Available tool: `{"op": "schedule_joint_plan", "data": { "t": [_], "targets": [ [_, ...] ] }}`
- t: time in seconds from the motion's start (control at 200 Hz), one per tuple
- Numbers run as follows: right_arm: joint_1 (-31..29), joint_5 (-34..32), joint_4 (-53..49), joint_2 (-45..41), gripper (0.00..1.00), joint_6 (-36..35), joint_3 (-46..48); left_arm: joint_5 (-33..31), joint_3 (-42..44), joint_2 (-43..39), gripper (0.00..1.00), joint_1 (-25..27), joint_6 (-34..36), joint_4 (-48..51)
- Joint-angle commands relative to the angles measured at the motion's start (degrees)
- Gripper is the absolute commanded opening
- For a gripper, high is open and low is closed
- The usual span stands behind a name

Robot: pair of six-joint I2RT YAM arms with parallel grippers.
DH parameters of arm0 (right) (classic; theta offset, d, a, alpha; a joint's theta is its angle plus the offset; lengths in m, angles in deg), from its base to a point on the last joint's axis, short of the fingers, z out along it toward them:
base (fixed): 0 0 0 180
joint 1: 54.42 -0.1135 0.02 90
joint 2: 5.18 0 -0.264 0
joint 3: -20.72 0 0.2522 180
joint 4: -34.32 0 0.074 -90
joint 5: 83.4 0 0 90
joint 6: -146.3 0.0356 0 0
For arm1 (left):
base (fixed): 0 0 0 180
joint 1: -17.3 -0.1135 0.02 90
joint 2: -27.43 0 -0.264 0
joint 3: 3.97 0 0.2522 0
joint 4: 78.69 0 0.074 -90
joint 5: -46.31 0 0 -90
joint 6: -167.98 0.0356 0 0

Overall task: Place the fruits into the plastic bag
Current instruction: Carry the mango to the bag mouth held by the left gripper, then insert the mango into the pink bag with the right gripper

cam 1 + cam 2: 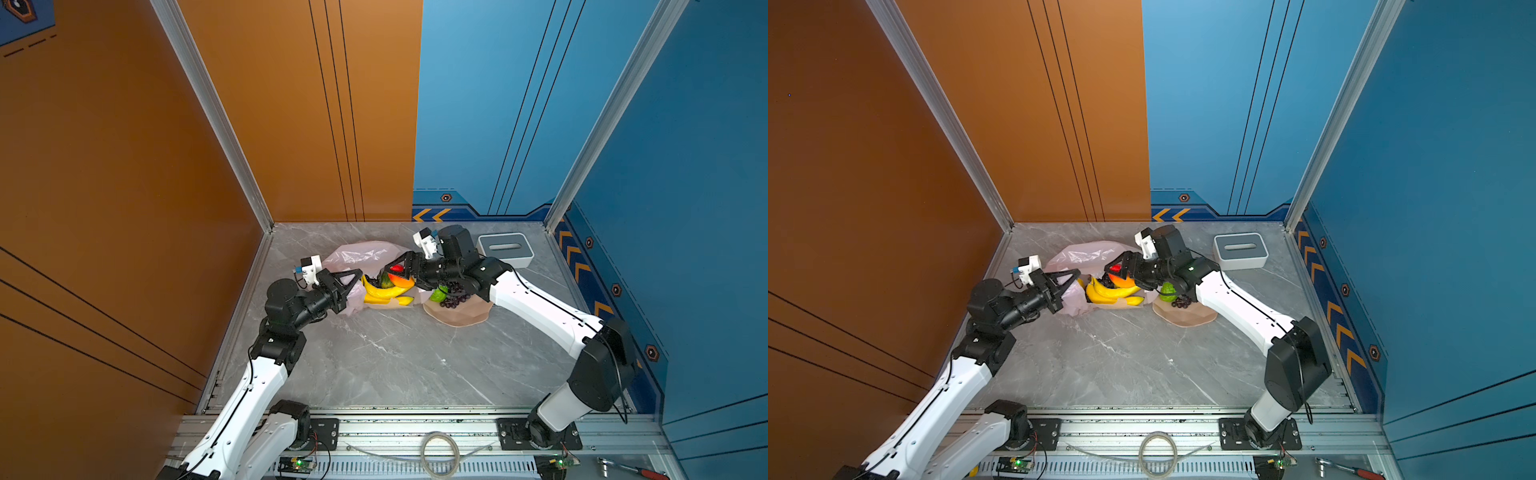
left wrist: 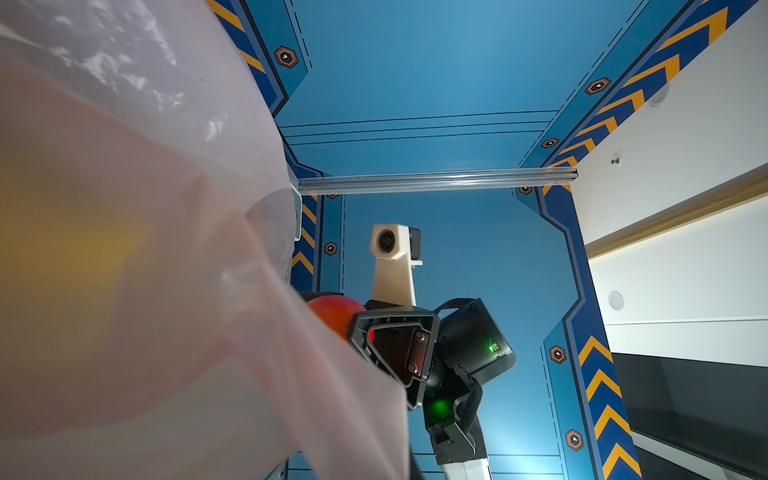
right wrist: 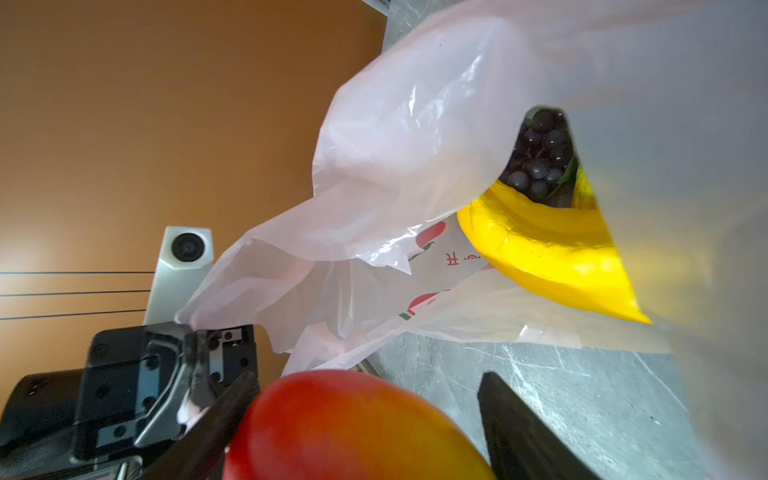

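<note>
Step in hand: mango transfer. The mango [image 3: 353,428] is held between the widely spread jaws of the right gripper [image 1: 394,269], at the mouth of the plastic bag [image 1: 361,253]. The bag's rim is pinched and lifted by the fully closed left gripper [image 1: 358,274]. A banana bunch [image 3: 548,253] and grapes [image 3: 540,158] are seen inside the bag. A lime [image 1: 438,294] and a grape cluster [image 1: 455,300] lie in the bowl [image 1: 457,320]. Next, judged: the mango is to be carried past the rim, over the bananas, and released clear of the film.
</note>
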Motion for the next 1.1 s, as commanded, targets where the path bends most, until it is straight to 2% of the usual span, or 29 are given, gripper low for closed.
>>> {"op": "schedule_joint_plan", "data": {
  "t": [0.0, 0.165, 0.481, 0.716, 0.736, 1.096],
  "targets": [
    [-0.47, 0.8, 0.86, 2.12, 0.78, -1.67, -3.08, -0.11, -2.08, -0.54, 0.0, 0.42, 0.76, -0.66],
    [-1.1, 0.81, -0.51, 6.47, 0.78, -2.95, -5.86, -0.03, -1.98, -0.71, 0.0, 0.39, 0.75, -0.69],
    [-2.5, -4.38, -12.14, 14.76, 0.78, -11.16, -16.59, 0.06, -1.83, -0.9, 0.0, 0.36, 0.56, -0.67],
    [-2.52, -9.66, -18.16, 20.67, 0.78, -15.99, -24.33, -0.02, -1.92, -0.95, 0.0, 0.31, 0.41, -0.59],
    [-4.13, -10.21, -18.68, 21.02, 0.78, -16.45, -24.82, -0.03, -1.9, -0.96, 0.0, 0.35, 0.41, -0.66],
    [-5.51, -20.18, -22.3, 27.2, 0.78, -22.32, -29.25, -0.03, -1.56, -1.09, 0.0, 0.43, 0.37, -0.62]
  ]
}}
